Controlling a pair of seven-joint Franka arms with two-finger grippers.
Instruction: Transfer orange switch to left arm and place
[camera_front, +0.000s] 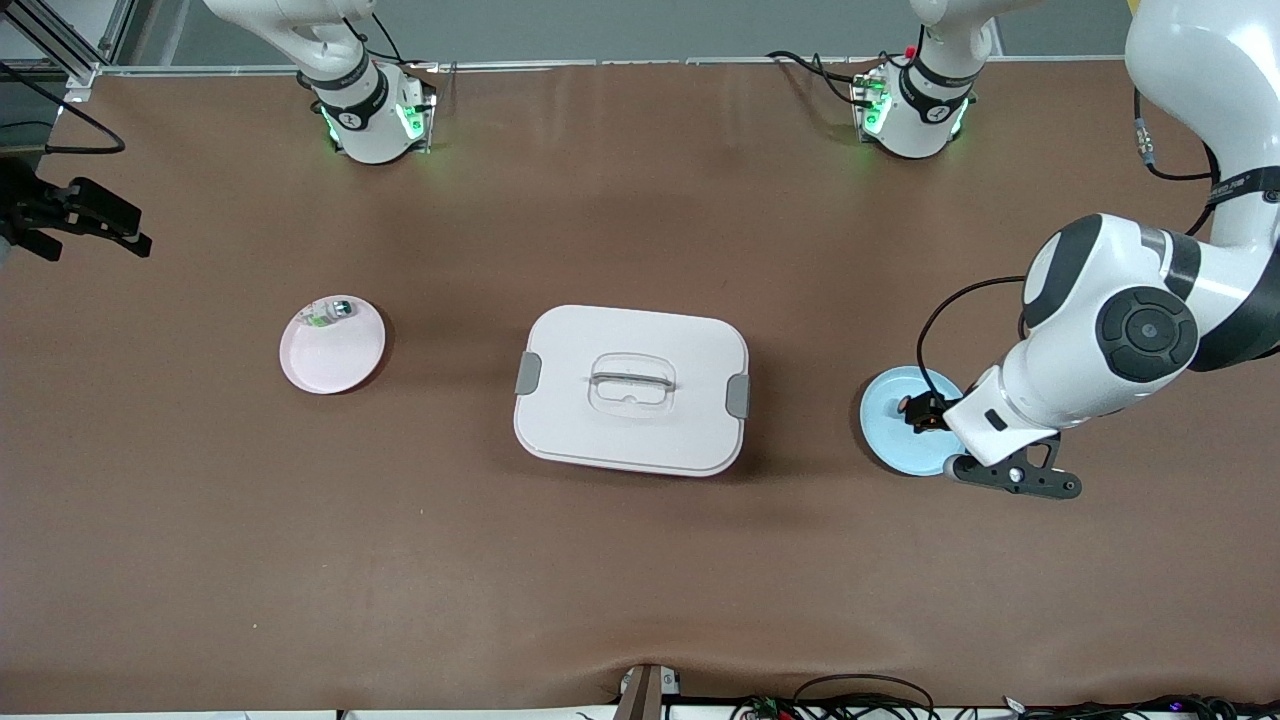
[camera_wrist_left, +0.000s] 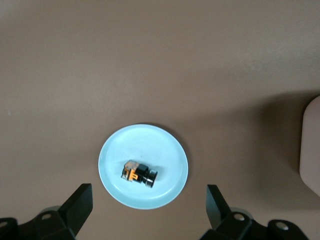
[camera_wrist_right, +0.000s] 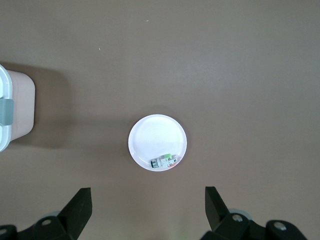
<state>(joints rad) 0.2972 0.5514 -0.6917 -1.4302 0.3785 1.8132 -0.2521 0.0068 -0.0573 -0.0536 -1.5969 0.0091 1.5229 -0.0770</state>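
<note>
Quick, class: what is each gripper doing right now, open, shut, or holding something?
Left gripper: open, empty, over the blue plate with the orange switch.
Right gripper: open, empty, high over the table near the pink plate.

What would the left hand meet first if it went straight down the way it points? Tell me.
Likely the blue plate with the orange switch on it; the open left hand hangs over the plate.
</note>
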